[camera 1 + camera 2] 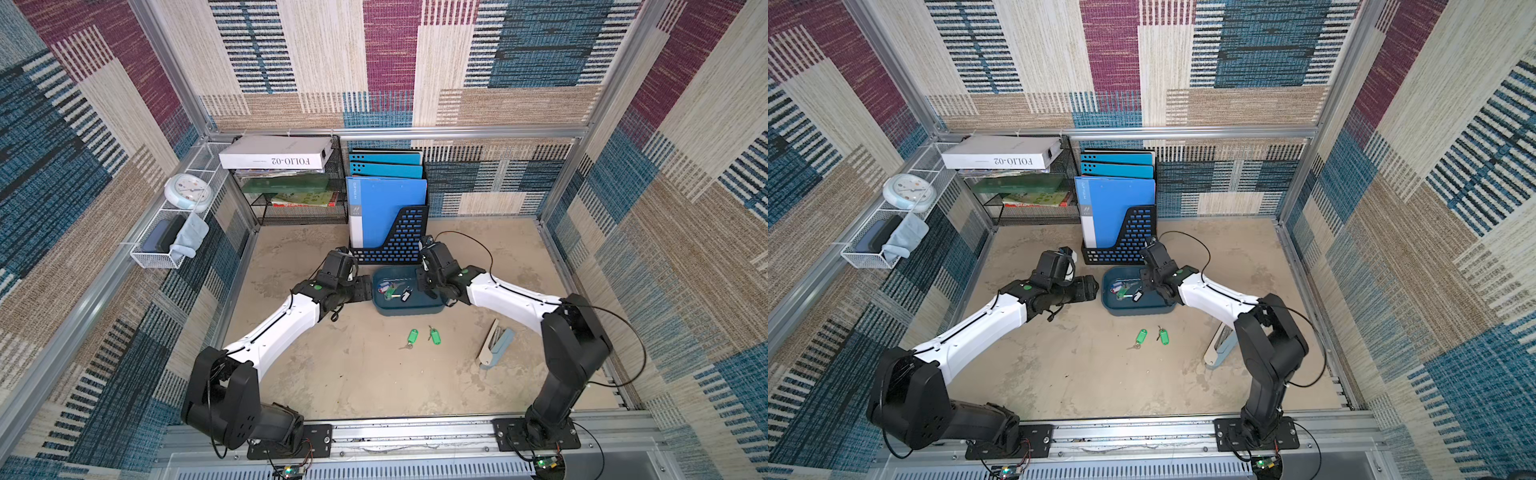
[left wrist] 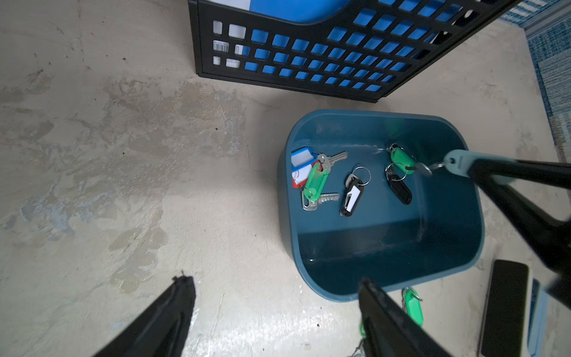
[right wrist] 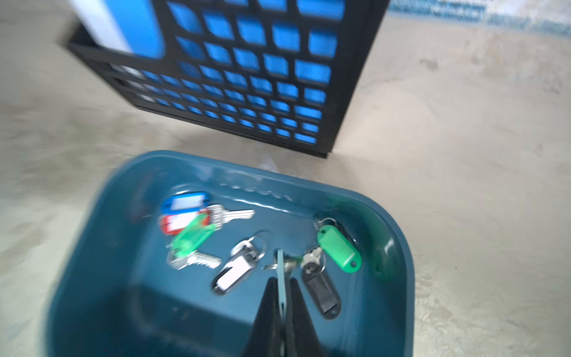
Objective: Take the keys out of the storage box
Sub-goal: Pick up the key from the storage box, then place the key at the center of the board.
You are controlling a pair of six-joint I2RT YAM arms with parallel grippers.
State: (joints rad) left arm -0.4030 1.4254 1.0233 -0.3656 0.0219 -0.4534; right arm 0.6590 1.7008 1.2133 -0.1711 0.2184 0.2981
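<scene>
Bench point(image 1: 332, 374) scene, viewed from above and from both wrists. At far left, on the wall, a white wire basket point(image 1: 153, 257) with a round clock point(image 1: 188, 192) above it. Next, left hand point(image 2: 275, 279) hovering over bare bench just beside the left end of the box point(image 1: 411, 311), fingers spread wide, holding nothing. Behind centre, a black file holder point(image 1: 395, 245) with blue folders, upright, just behind the box. At centre, the box itself: teal, shallow, round-cornered, flat on the bench. Inside it, keys point(image 1: 392, 291) scattered over the floor. Toward the left end, a blue fob point(image 2: 301, 154), a red fob point(image 2: 298, 182) and a green fob point(image 2: 315, 182) overlapping. In the middle, a black fob point(image 2: 352, 197) with a white label. Further right, a plain black fob point(image 2: 401, 190) touching another green one point(image 2: 400, 159). Right hand point(image 3: 281, 279) above the box's right end, clamped shut on a pale fob point(image 2: 457, 162), with ring and key trailing toward that green one. In front of the box, out on the bench, two green keys point(image 1: 412, 336) side by side, slightly apart. At right, a grey-blue and beige stapler point(image 1: 496, 343) lying on the bench near the right arm.
</scene>
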